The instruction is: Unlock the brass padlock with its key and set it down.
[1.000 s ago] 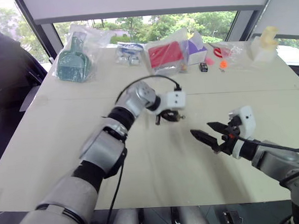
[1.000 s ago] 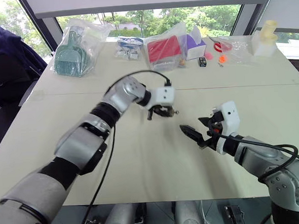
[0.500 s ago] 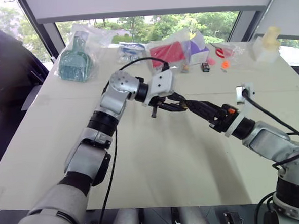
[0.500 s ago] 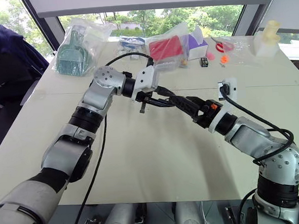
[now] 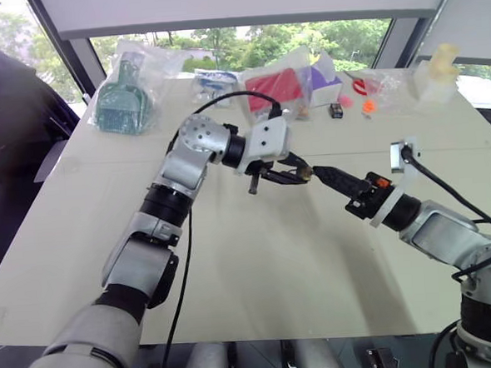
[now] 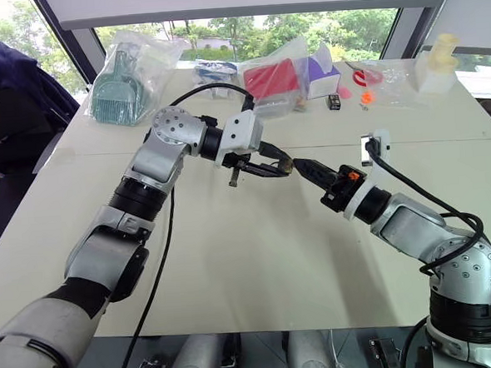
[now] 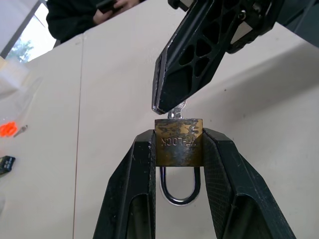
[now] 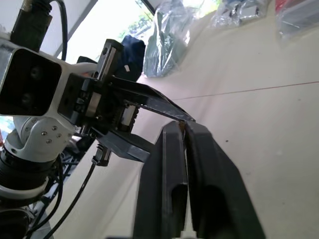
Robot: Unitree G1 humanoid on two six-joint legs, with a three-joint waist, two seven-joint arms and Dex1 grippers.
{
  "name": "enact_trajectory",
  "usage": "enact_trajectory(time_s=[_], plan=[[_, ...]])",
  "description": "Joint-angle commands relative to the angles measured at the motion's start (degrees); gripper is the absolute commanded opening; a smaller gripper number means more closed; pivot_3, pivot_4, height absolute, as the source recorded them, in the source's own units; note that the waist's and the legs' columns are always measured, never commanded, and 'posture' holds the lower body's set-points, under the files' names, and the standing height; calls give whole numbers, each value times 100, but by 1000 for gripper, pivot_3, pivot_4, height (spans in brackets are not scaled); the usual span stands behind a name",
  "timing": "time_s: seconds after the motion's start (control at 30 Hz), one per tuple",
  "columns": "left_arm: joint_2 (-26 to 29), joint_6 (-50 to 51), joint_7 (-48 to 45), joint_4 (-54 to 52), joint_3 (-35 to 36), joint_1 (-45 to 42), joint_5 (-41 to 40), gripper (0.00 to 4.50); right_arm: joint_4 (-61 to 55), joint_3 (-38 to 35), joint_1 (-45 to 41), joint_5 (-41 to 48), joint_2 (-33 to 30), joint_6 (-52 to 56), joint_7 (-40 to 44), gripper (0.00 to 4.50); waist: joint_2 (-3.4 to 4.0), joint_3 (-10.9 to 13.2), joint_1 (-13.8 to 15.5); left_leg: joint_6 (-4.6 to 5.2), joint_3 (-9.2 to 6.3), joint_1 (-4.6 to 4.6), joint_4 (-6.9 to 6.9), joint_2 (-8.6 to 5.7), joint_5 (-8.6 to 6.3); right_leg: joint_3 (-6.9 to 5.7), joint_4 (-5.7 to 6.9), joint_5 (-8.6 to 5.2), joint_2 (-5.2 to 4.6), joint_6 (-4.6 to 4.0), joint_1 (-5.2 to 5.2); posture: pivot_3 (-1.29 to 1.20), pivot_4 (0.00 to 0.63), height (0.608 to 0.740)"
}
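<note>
Above mid-worktop (image 5: pixel 259 266), left hand (image 7: pixel 178 149) clamps the brass padlock (image 7: pixel 178 141), shackle not yet released. Right hand (image 7: pixel 167 102) is pinched on the key (image 7: pixel 177 108) in its keyway. Step: unlocking. Next: twist key, keep lock steady.

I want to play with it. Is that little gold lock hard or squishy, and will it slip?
The padlock is probably hard: its brass-looking body keeps square corners while squeezed in the left gripper. It looks light, being smaller than one finger. Its smooth sides might slip, though the right gripper is pinching the key.
</note>
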Motion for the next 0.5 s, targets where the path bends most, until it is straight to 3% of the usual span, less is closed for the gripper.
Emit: enact_trajectory(time_s=[0.03,0.3,0.5], plan=[[17,-196,114,-171,29,-73,-78,719,-143,9,59,253,-34,-220,-113,72,0,0,0,0,0,0,0,0,0,0,0,0,0,0,0,0,150,740],[-22,-1294,818,17,40,-86,161,719,-37,92,180,1023,290,-842,-820,72,0,0,-4,0,0,0,0,1,0,1,-1,0,-6,0,0,0,150,740],[-20,-2432,1442,355,4,-104,445,719,215,120,38,1994,711,-1639,-1897,72,0,0,-7,0,0,1,0,2,0,2,-1,0,-9,0,0,0,150,740]])
